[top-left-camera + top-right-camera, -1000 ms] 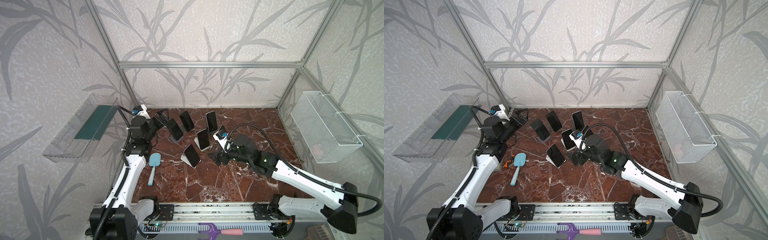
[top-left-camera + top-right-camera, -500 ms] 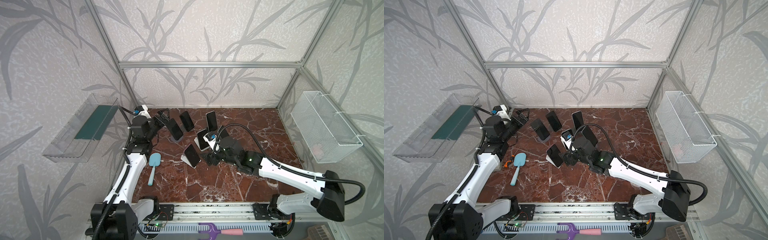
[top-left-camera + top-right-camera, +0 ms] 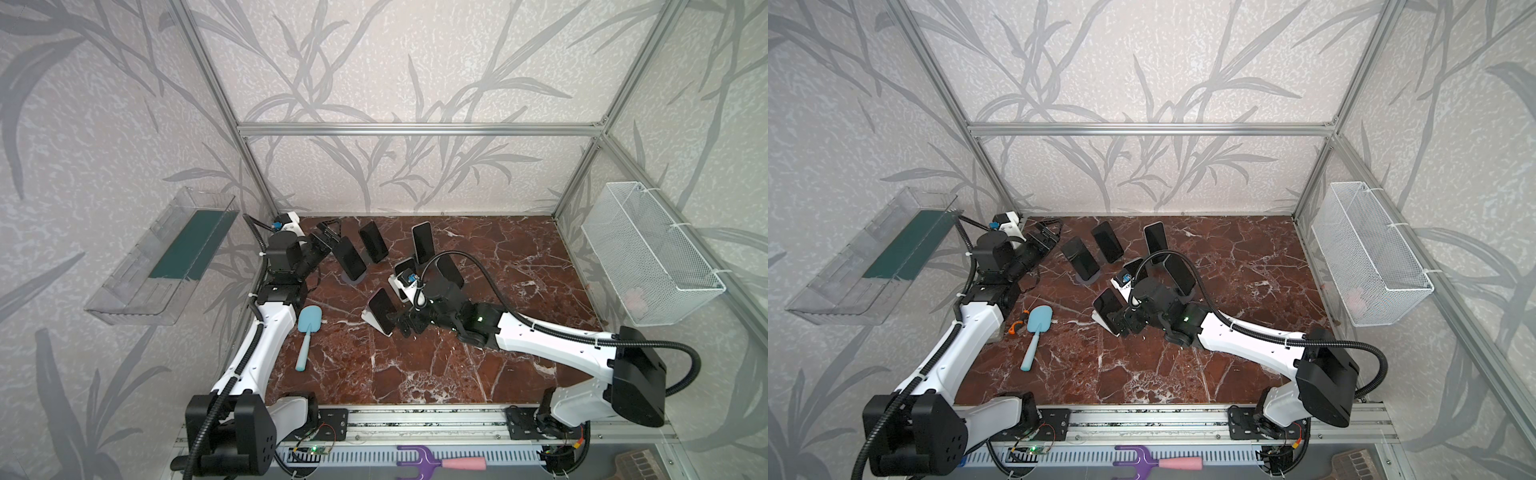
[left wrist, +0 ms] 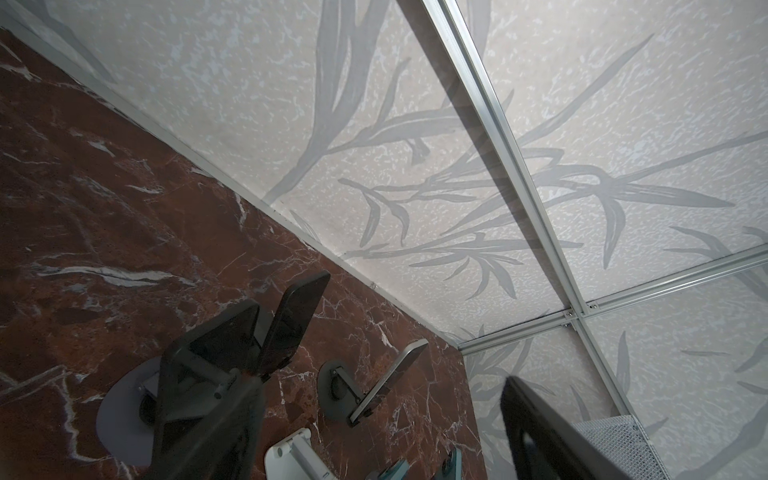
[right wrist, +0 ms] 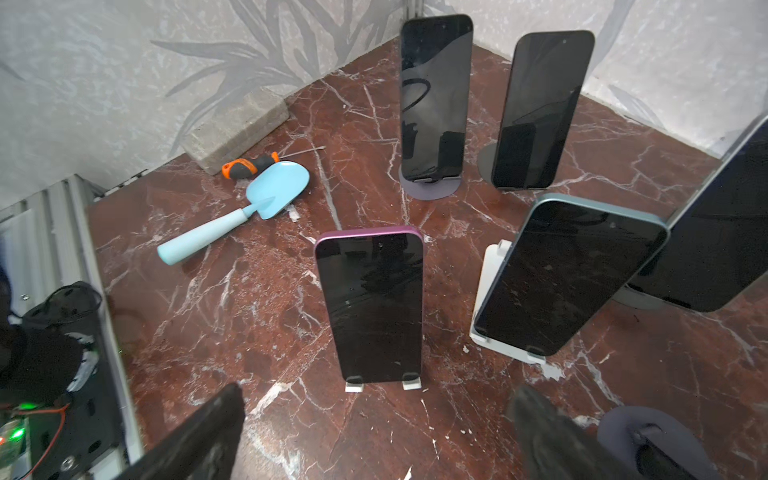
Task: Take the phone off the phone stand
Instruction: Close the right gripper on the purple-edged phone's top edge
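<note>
Purple-edged phone (image 5: 370, 307) is leaning on stand (image 5: 354, 387), so R pincer (image 5: 378, 395) is hovering square-on, wide open, empty; L pincer (image 3: 328, 237) likewise open.

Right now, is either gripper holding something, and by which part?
Nothing is held. The right gripper stands open before the purple phone, not touching it; the left gripper is open too, nothing between its jaws.

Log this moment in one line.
right gripper open, facing purple phone on white stand | left gripper open beside rear phone | nothing held
</note>
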